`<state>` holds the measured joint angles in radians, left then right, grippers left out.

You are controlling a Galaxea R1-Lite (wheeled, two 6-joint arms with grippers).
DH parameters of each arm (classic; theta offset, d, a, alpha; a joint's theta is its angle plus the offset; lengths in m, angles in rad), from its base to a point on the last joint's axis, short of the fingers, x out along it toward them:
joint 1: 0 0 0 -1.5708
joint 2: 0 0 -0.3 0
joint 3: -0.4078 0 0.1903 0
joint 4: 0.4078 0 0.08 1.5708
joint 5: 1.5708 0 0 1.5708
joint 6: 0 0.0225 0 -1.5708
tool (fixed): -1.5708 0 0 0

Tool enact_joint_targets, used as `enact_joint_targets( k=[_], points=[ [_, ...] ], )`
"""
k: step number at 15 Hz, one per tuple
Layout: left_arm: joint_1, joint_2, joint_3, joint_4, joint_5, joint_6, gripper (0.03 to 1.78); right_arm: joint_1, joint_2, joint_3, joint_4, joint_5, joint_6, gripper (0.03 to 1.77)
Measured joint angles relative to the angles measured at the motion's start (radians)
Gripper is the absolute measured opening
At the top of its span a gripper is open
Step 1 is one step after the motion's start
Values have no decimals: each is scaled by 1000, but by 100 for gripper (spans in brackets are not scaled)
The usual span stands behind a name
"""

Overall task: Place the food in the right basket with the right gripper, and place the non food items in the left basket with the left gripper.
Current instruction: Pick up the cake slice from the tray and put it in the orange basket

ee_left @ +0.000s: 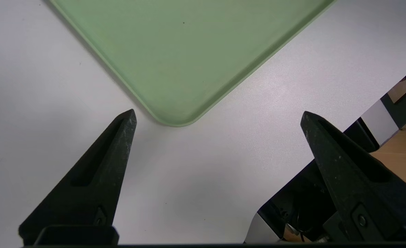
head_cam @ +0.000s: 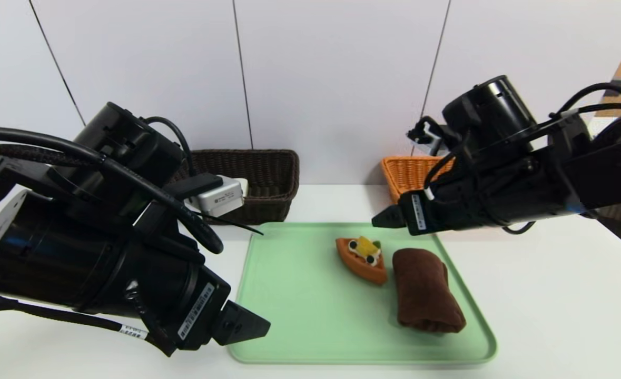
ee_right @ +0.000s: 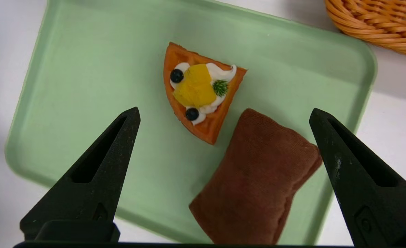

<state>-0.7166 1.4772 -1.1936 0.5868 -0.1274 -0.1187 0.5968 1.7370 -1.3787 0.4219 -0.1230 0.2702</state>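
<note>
The food [ee_right: 203, 100] is a small orange wedge-shaped toy pastry topped with white cream, a yellow piece, two dark berries and a green sprig. It lies flat, below the right tool [ee_right: 223, 115] and a little ahead of its spread fingertips. Just beside it, perhaps touching at the pastry's pointed end, lies the rolled dark brown towel [ee_right: 258, 182], lengthwise under the same tool, nearer its right finger. The right basket [head_cam: 410, 173], light orange-tan wicker with a flared rim, stands beyond that tool, partly hidden by the arm. The left basket [head_cam: 257, 176], dark brown wicker, stands well beyond the left tool [ee_left: 218, 117], whose fingers are spread wide above the surface [ee_left: 34, 103].
</note>
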Motion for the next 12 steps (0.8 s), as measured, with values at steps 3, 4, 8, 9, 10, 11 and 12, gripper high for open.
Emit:
enact_joint_targets(
  k=[3,4,8,9,10,11,12],
  points=[
    [0,4,-2,-1,0,-1,169,43,75,-28,0,-72,91,170],
    [0,4,-2,-1,-1,-1,169,54,96,-36,-1,-85,117,170],
    [2,5,-2,-1,1,0,169,96,167,-68,-1,-126,163,170],
    [3,5,-2,-1,1,-1,169,103,181,-76,-2,-126,163,170],
    [3,5,-2,-1,1,-1,169,107,193,-80,-1,-127,163,170],
    [3,5,-1,-1,1,-1,169,112,206,-83,-1,-128,162,170],
    [3,5,-1,-1,1,-1,169,117,219,-86,-1,-130,161,170]
  ],
)
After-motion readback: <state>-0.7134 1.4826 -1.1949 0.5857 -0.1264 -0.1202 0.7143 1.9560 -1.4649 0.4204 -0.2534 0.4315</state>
